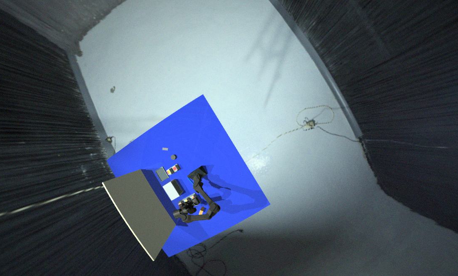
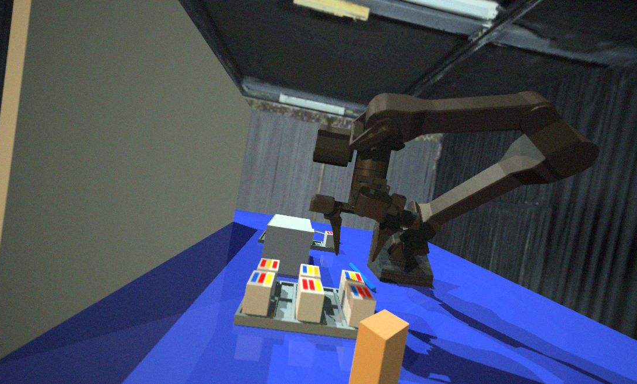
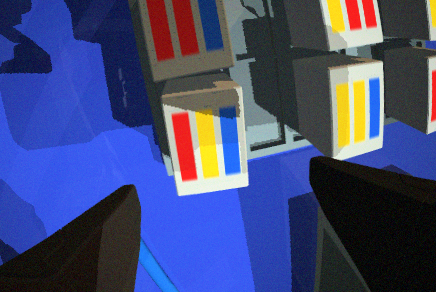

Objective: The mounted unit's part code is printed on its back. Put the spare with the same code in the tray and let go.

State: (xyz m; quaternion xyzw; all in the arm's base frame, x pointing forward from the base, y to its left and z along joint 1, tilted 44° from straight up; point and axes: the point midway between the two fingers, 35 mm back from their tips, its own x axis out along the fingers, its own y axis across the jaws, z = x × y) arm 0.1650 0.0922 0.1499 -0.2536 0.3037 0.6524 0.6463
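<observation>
A rack [image 2: 294,325] holds several striped spares. In the wrist view a red-red-blue spare [image 3: 183,24] and a red-yellow-blue spare [image 3: 209,146] stand at the left, a yellow-red-red spare [image 3: 349,1] and a yellow-yellow-blue spare [image 3: 358,114] farther right. My gripper [image 1: 188,206] [image 2: 355,257] [image 3: 226,184] is open and empty above the rack's arm side, its fingertips flanking the red-yellow-blue spare in the wrist view, above it. The grey tray [image 1: 162,174] lies empty beyond the white-topped box [image 1: 170,190] [image 2: 287,245]. I cannot tell which object is the mounted unit; no back code is identifiable.
A tall tan panel [image 1: 141,205] [image 2: 121,143] stands along one side. An orange block [image 1: 201,211] [image 2: 382,355] stands near the rack. A blue rod [image 2: 361,276] [image 3: 159,268] lies near the arm base. Two striped blocks stand beside the tray. A grey disc [image 1: 173,157] lies beyond.
</observation>
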